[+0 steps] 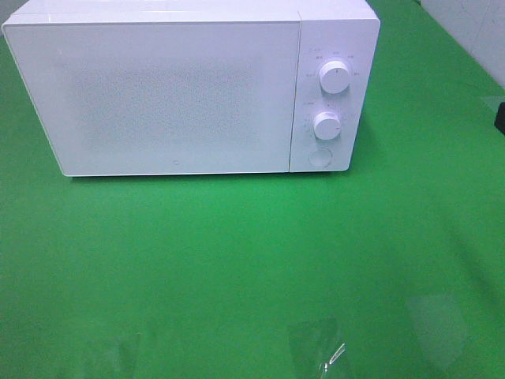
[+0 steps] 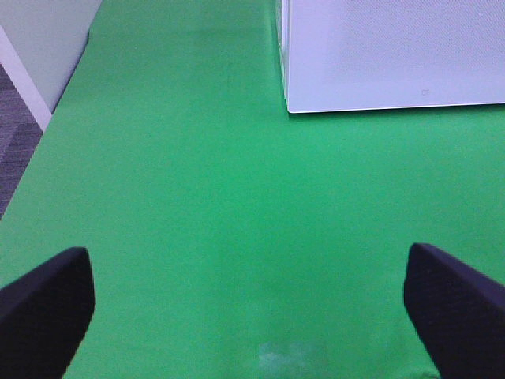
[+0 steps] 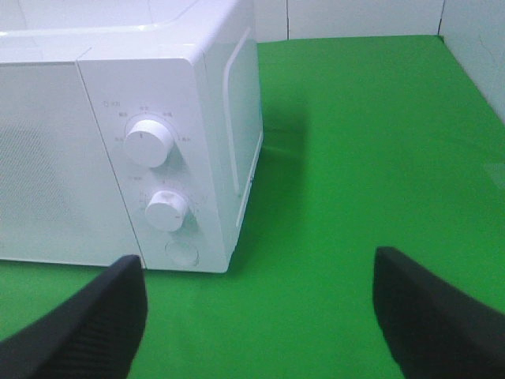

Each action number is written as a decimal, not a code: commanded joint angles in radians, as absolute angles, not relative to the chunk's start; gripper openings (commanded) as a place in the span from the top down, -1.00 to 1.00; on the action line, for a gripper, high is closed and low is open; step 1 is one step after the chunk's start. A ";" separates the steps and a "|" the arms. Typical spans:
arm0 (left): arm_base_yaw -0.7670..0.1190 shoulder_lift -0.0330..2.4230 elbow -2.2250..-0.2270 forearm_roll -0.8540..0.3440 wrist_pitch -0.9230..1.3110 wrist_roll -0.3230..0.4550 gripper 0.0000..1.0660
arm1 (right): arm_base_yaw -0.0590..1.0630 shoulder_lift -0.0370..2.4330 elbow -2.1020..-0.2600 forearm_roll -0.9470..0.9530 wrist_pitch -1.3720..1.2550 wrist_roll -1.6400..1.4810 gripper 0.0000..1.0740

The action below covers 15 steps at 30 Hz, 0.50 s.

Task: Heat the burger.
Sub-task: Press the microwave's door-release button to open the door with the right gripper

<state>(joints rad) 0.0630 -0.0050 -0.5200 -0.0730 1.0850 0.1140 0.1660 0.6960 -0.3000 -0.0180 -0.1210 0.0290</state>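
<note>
1. The burger is out of sight; I cannot tell where it is.
2. The white microwave [image 1: 158, 95], door closed, stands far left on the green tabletop [image 1: 237, 260].
3. The left claw [image 2: 248, 276] is released and empty.
4. The right claw [image 3: 259, 272] is released and empty, near the knobs [image 3: 148, 140].

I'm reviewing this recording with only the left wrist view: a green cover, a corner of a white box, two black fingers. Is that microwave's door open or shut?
Observer: Shut. The high view shows the boxy white microwave oven with its door flush and closed.
Operator: Where is the other arm?
Observer: The right pincer is open with nothing between its fingers, facing the microwave's control end, where the upper round white dial sits.
</note>
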 commanded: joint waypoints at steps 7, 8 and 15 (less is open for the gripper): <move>0.065 -0.023 -0.518 -0.080 1.071 0.111 -0.89 | 0.165 0.958 -0.298 -0.017 -0.520 0.059 -0.41; 0.065 -0.023 -0.518 -0.080 1.071 0.111 -0.89 | 0.165 0.958 -0.298 -0.017 -0.520 0.059 -0.41; 0.065 -0.023 -0.518 -0.080 1.071 0.111 -0.89 | 0.165 1.187 -0.298 -0.017 -0.796 0.058 -0.30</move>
<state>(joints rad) 0.0630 -0.0050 -0.5200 -0.0730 1.0850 0.1140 0.1660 1.1920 -0.3000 -0.0140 -0.7670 0.0530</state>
